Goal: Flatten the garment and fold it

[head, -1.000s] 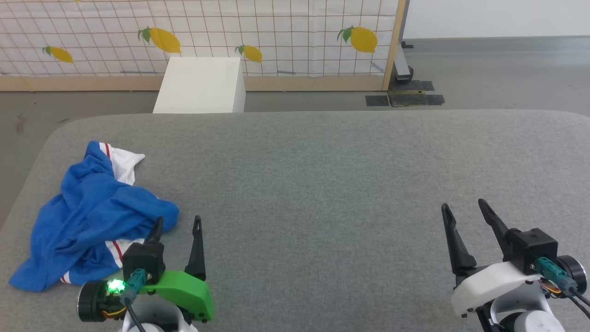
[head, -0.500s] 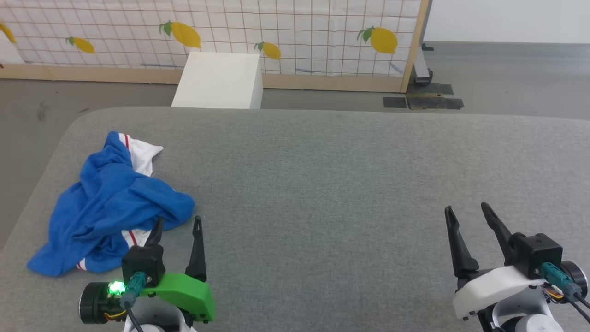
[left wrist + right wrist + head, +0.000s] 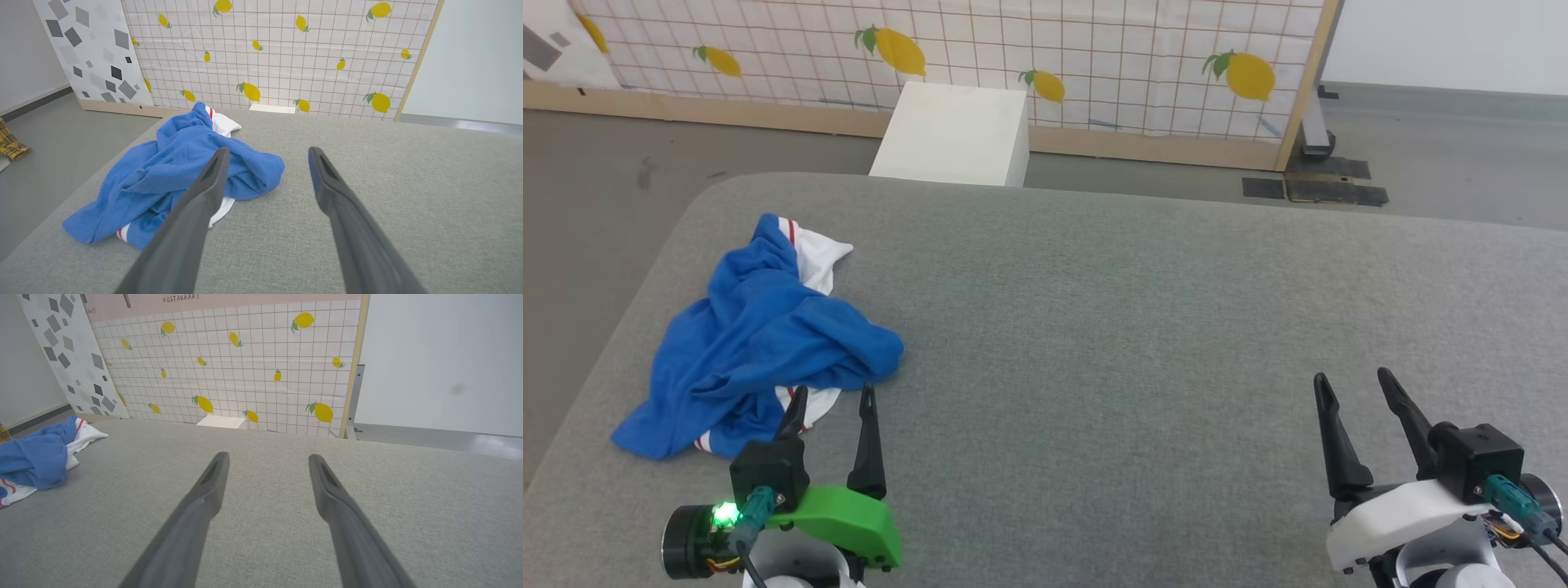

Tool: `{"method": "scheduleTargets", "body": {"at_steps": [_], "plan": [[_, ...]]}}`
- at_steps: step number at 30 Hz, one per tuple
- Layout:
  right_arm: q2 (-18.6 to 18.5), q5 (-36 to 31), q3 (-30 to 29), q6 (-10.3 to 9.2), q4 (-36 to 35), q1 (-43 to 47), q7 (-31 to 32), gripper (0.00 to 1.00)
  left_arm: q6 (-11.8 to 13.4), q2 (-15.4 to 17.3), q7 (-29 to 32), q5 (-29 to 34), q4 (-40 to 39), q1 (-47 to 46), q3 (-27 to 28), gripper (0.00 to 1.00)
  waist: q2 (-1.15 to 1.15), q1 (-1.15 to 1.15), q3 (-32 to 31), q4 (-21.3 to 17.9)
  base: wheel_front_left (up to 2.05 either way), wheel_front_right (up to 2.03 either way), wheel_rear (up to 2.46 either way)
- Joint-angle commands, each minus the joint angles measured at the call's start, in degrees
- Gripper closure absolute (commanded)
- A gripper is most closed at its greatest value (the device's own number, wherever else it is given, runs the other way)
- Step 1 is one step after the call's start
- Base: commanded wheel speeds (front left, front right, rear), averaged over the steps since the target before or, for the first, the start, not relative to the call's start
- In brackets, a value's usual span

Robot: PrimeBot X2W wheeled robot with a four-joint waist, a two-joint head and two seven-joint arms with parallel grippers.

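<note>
— How does the left claw (image 3: pixel 835 390) stand?
— Released, its fingers (image 3: pixel 869 441) spread wide with nothing between them. It sits at the near left of the worktop (image 3: pixel 1135 327), pointing away.
— And the garment (image 3: pixel 760 343)?
— Just beyond that claw and to its left. It's a crumpled blue heap with a white, red-striped sleeve poking out at the far end and more white trim at the near edge. One finger overlaps that near edge; touching or not, I cannot tell.
— The right claw (image 3: pixel 1351 376)?
— Also released and empty, at the near right, well apart from the garment.
— Past the worktop?
— A white box (image 3: pixel 952 135) on the floor (image 3: pixel 621 163), then a lemon-print screen (image 3: pixel 1094 49).
</note>
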Motion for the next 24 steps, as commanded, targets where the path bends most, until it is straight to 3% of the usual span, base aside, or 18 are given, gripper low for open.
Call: {"method": "scheduleTargets", "body": {"at_steps": [1, 24], "plan": [[0.04, 0.81, -0.13, -0.04, 0.35, 0.81, -0.68, 0.0, 0.4, 0.25, -0.74, -0.3, 0.14, 0.57, -0.02, 0.0, 0.0, 0.0, -0.06, 0.55, 0.0, 0.0, 0.0], [0.06, 3.12, -0.82, -0.05, 2.45, 1.57, -3.38, 0.0, 1.61, 0.29, -3.45, -2.03, 1.24, 1.1, -0.91, 0.0, 0.0, 0.0, 0.1, 5.18, 0.0, 0.0, 0.0]]}}
